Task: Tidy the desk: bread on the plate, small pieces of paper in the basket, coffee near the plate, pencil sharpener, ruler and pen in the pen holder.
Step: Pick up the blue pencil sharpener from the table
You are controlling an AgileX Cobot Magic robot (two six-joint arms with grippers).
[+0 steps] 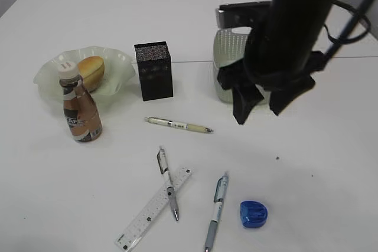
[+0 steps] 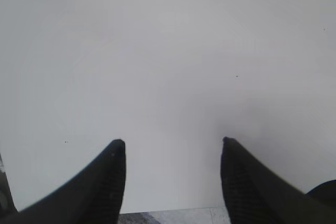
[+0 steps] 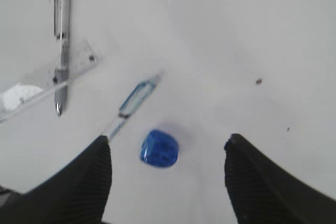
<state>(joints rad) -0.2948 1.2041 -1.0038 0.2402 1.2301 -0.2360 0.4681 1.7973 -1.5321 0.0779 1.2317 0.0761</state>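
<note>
The bread (image 1: 91, 70) lies on the wavy glass plate (image 1: 50, 78) at the left, and the brown coffee bottle (image 1: 80, 110) stands right in front of the plate. The black pen holder (image 1: 153, 70) and the pale plastic mesh basket (image 1: 227, 57) stand further back. A white pen (image 1: 179, 124), a grey pen (image 1: 168, 182) crossing the clear ruler (image 1: 155, 207), a blue pen (image 1: 216, 210) and the blue pencil sharpener (image 1: 253, 214) lie on the table at the front. My right gripper (image 1: 258, 115) is open above them. In the right wrist view it (image 3: 168, 138) hangs over the sharpener (image 3: 159, 149). My left gripper (image 2: 173, 142) is open over bare table. No paper pieces show.
The right wrist view also shows the blue pen (image 3: 134, 100) just left of the sharpener, then the grey pen (image 3: 61, 45) over the ruler (image 3: 73, 69). The right arm hides part of the basket in the exterior view. The table's near edge shows below the left jaws.
</note>
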